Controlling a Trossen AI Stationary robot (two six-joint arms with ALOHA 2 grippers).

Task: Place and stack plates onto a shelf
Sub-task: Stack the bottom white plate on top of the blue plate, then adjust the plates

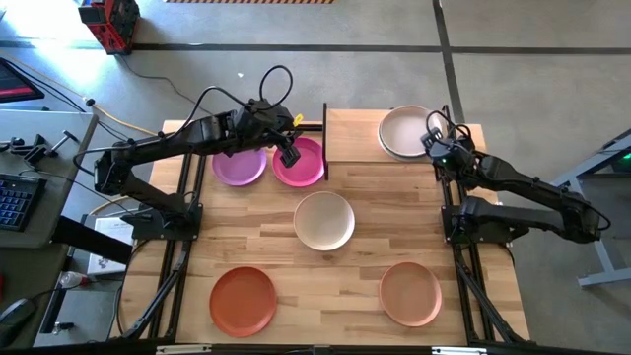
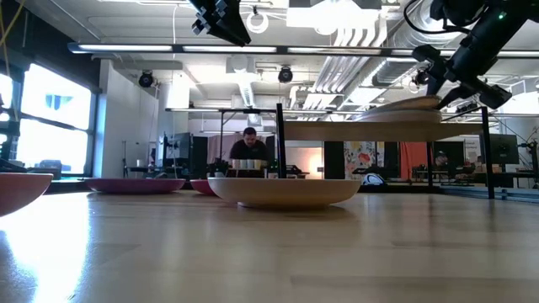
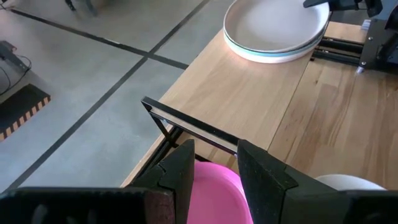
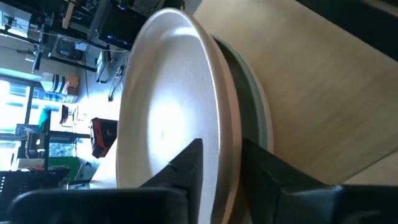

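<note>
Orange-red plate (image 1: 243,299): on the table (image 1: 355,286), about 7 o'clock from the table's middle, alone.

Purple plate (image 1: 240,166): on the table at about 10 o'clock, partly under the left arm, just beside the magenta plate.

Left gripper (image 1: 289,155): hovers above the magenta plate (image 1: 301,168) near the shelf's left end; fingers (image 3: 180,177) slightly apart, with nothing between them.

Cream plate (image 1: 324,220): at the table's middle, well apart from the others; central plate in the low view (image 2: 285,191).

Shelf (image 1: 360,136): raised light-wood board on a black frame, at the table's 12 to 1 o'clock edge; left half bare.

Stack on the shelf: an off-white plate (image 1: 405,132) on top of a pale mint plate (image 3: 273,56), at the shelf's right end.

Right gripper (image 1: 434,144): at the stack's 4 o'clock rim; fingers (image 4: 186,165) straddle the off-white plate's edge, slightly parted, whether touching cannot be told.

Peach plate (image 1: 410,293): on the table at about 5 o'clock, alone.

A person (image 2: 250,145) shows in the room behind.
</note>
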